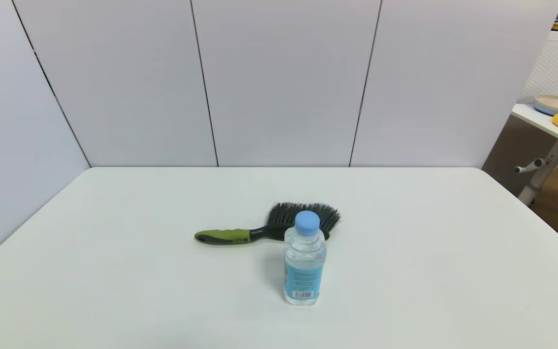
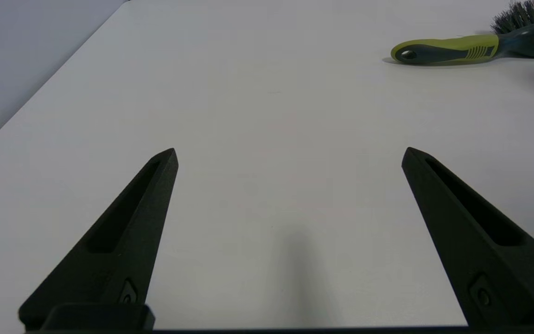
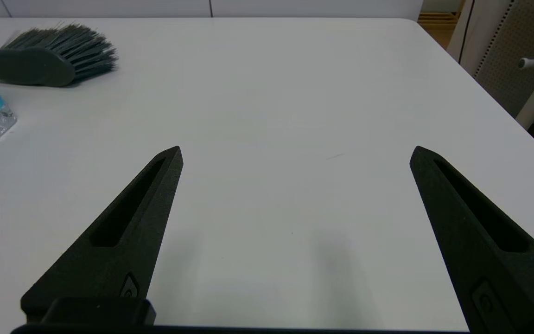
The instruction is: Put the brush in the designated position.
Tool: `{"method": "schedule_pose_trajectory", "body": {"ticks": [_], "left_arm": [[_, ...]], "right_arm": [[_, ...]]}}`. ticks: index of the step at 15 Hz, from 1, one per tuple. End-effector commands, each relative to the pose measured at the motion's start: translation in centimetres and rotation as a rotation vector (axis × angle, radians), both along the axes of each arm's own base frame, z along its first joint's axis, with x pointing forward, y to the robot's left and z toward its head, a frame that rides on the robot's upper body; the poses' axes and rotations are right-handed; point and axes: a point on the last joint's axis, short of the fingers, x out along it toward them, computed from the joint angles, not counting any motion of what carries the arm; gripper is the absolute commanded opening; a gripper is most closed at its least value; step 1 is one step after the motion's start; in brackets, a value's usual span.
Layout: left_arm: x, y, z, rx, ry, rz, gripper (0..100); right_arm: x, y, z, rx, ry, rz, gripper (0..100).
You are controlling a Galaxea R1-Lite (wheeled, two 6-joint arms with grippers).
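Left gripper was spread wide, empty, low over bare tabletop; neither arm showed in the head view. Right gripper same: fingers wide apart, holding nothing, over bare white table.

From the left gripper, the brush lay well off at roughly 1 o'clock, handle end nearest. From the right gripper, brush head and bristles sat at about 10 o'clock, far off, with the water bottle nearer on the same side.

Head view: brush lay flat near table centre, lime-green-and-grey handle pointing to 9 o'clock, bristles fanned toward 12–1 o'clock. Bottle stood upright, blue cap on, just in front of the brush head at its 6 o'clock, partly hiding it; contact couldn't be judged.
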Motion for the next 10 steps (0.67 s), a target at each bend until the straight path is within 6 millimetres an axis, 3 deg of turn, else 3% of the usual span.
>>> {"method": "schedule_pose_trajectory", "body": {"ticks": [1, 10], "left_arm": [[0.01, 0.0, 0.0, 0.001, 0.002, 0.0, 100], [0.01, 0.0, 0.0, 0.001, 0.002, 0.0, 100]], "right_arm": [[0.02, 0.0, -0.05, 0.004, 0.004, -0.002, 100], [0.02, 0.0, -0.05, 0.008, 0.004, -0.002, 100]]}}
